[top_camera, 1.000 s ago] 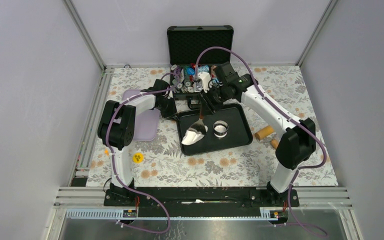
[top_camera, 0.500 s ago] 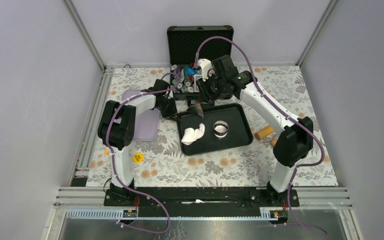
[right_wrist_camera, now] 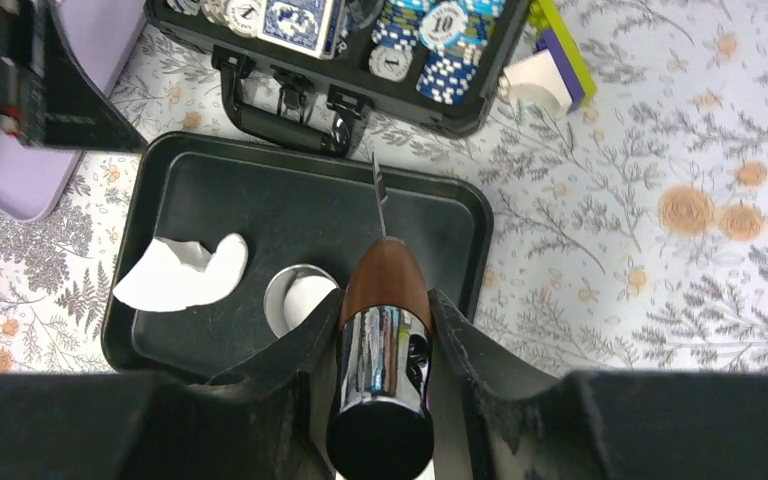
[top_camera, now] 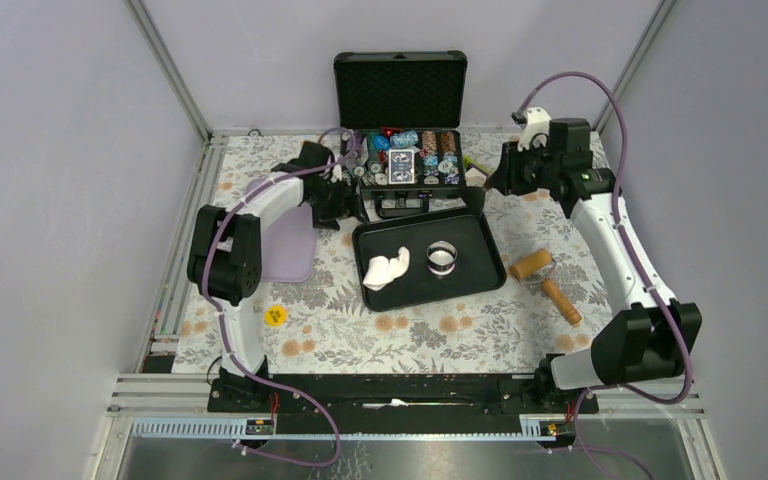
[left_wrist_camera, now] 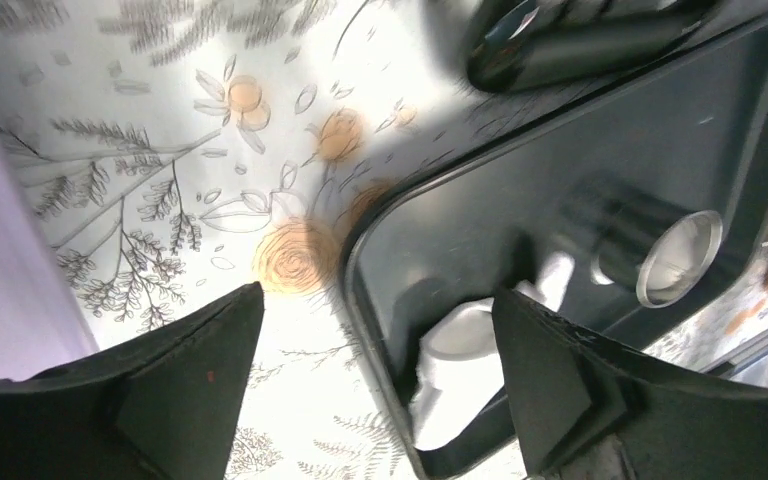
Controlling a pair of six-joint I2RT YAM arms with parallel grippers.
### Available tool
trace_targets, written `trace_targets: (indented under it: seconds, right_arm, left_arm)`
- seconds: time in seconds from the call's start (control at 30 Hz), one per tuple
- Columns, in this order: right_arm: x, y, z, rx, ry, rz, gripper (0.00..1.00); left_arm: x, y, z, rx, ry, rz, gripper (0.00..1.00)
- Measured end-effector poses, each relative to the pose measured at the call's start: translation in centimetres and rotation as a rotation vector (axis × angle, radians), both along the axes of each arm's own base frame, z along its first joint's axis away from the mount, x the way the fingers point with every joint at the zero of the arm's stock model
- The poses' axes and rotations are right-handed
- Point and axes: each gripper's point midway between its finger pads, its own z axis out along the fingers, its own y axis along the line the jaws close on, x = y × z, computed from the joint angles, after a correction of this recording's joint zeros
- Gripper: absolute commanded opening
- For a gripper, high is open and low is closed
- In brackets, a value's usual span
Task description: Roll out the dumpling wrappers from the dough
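Note:
A crumpled white dough (top_camera: 387, 268) scrap lies at the left end of the black tray (top_camera: 475, 232). To its right stands the steel ring cutter (top_camera: 442, 257), and in the right wrist view a round white wrapper (right_wrist_camera: 307, 300) fills it. My left gripper (top_camera: 348, 208) hovers open over the tray's back left corner (left_wrist_camera: 360, 250), nothing between its fingers (left_wrist_camera: 190, 380); the dough (left_wrist_camera: 460, 345) shows past them. My right gripper (right_wrist_camera: 388, 300) is raised at the back right (top_camera: 500, 178), shut on a tool's wood-and-chrome handle (right_wrist_camera: 385, 285), thin blade pointing away.
An open black case (top_camera: 405, 160) of poker chips sits behind the tray. A purple board (top_camera: 293, 250) lies left of it, a wooden rolling pin (top_camera: 545, 278) right of it. A yellow chip (top_camera: 276, 316) rests on the floral cloth in front.
My right arm lifted the tool off the dough and swung from over the tray to the back right. My left gripper has opened and drawn back a little.

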Motion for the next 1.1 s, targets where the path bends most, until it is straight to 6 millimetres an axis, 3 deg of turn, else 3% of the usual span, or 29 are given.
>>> trace_targets:
  seconds: [0.1, 0.17, 0.27, 0.37, 0.43, 0.5, 0.63, 0.7, 0.87, 1.03, 1.1]
  right_arm:
    - [-0.9, -1.6, -0.5, 0.032, -0.003, -0.051, 0.0]
    - [-1.4, -2.6, -0.5, 0.061, -0.015, -0.088, 0.0]
    - [-1.8, -4.7, -0.1, 0.115, -0.035, -0.161, 0.0]
    - [-1.4, -7.5, 0.4, 0.162, -0.057, -0.251, 0.0]
    - [-1.3, -9.1, 0.7, 0.188, -0.07, -0.3, 0.0]
    - [-1.4, -9.9, 0.8, 0.207, -0.08, -0.326, 0.0]
    - [-2.3, -10.5, 1.4, 0.241, -0.102, -0.342, 0.0]
    - [-2.8, -10.8, 1.9, 0.256, -0.117, -0.347, 0.0]
    - [-3.1, -11.3, 3.6, 0.282, -0.172, -0.347, 0.0]
    - [-3.3, -11.0, 3.7, 0.3, -0.173, -0.332, 0.0]
    - [-3.3, -10.8, 3.6, 0.306, -0.168, -0.328, 0.0]
  left_arm:
    - [1.8, -0.4, 3.5, -0.002, -0.081, -0.04, 0.9]
    - [3.2, -1.7, 6.6, -0.009, -0.168, -0.086, 0.9]
    - [3.4, -5.8, 10.7, -0.019, -0.28, -0.194, 0.87]
    - [1.6, -11.5, 12.1, -0.044, -0.305, -0.323, 0.81]
    - [0.5, -14.7, 11.1, -0.055, -0.277, -0.388, 0.78]
    - [-0.8, -17.2, 8.1, -0.044, -0.206, -0.444, 0.74]
    - [-2.9, -17.5, 1.6, 0.026, -0.026, -0.468, 0.65]
    - [-3.6, -16.9, -0.3, 0.054, 0.04, -0.462, 0.63]
    - [-4.2, -16.4, -1.0, 0.071, 0.083, -0.453, 0.56]
    - [-4.2, -16.5, -1.1, 0.067, 0.089, -0.448, 0.47]
    - [-4.3, -16.5, -1.2, 0.067, 0.091, -0.446, 0.38]
